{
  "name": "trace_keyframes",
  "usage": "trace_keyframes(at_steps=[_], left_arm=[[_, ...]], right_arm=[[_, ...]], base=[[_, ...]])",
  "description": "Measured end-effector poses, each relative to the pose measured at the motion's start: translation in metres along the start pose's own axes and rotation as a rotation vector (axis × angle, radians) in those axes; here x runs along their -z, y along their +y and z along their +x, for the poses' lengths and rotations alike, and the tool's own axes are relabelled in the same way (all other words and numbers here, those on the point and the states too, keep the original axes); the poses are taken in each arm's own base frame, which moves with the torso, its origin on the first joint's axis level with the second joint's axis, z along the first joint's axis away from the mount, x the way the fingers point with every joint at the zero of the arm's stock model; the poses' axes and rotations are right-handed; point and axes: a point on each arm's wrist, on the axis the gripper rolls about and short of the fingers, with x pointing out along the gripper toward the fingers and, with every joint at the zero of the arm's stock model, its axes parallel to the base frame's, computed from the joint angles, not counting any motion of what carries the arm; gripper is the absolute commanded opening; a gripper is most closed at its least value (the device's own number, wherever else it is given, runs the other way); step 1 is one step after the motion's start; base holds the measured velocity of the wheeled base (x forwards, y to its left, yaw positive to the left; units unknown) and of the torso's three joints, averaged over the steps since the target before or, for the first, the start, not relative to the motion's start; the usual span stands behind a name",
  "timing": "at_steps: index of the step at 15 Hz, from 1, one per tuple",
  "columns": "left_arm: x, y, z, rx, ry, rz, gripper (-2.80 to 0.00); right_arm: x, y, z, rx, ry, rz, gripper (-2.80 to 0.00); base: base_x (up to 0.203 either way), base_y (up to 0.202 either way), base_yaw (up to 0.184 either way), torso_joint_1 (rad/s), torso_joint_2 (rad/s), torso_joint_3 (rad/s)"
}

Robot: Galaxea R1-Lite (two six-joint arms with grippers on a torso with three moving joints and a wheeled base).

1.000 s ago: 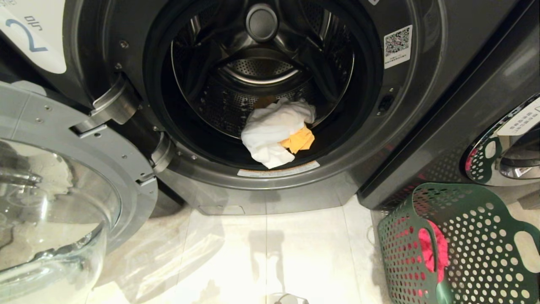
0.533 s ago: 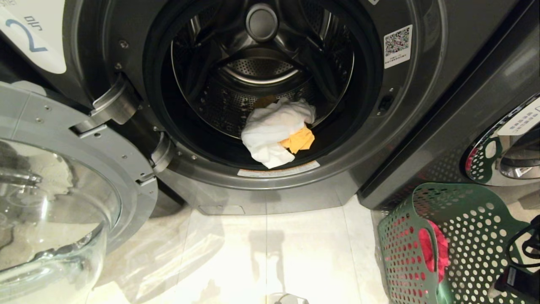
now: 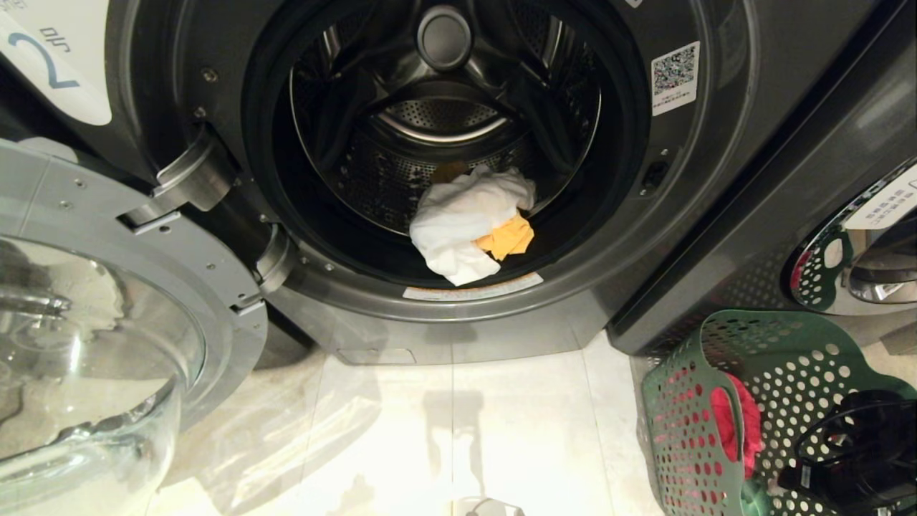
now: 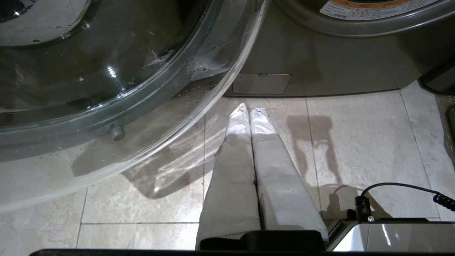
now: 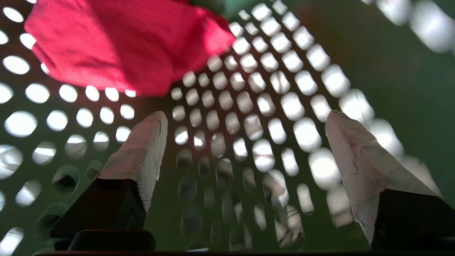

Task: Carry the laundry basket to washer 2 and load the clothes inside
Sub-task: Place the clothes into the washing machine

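- Right gripper (image 5: 245, 142), absent a second ago, now reaches into the laundry basket (image 3: 809, 358), fingers spread wide, empty, near the pink-red garment (image 3: 738, 426).
- White garment (image 3: 458, 222) and yellow-orange garment (image 3: 507, 238) unmoved inside washer 2 (image 3: 702, 186).
- Left gripper (image 4: 249, 110): pressed shut, empty, above floor tiles (image 4: 355, 142) beside the open door (image 3: 143, 236).

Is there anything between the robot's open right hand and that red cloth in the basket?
No. In the right wrist view, nothing lies between the right hand and the red cloth.
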Motion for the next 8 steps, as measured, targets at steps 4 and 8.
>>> trace_keyframes(at_steps=[4, 8], left_arm=[[0.000, 0.000, 0.000, 0.000, 0.000, 0.000, -2.80], [0.000, 0.000, 0.000, 0.000, 0.000, 0.000, -2.80]], right_arm=[[0.002, 0.025, 0.046, -0.150, 0.038, -0.103, 0.00], [-0.007, 0.059, 0.080, -0.216, 0.044, -0.066, 0.00]], base=[[0.000, 0.000, 0.000, 0.000, 0.00, 0.000], [0.000, 0.000, 0.000, 0.000, 0.00, 0.000]])
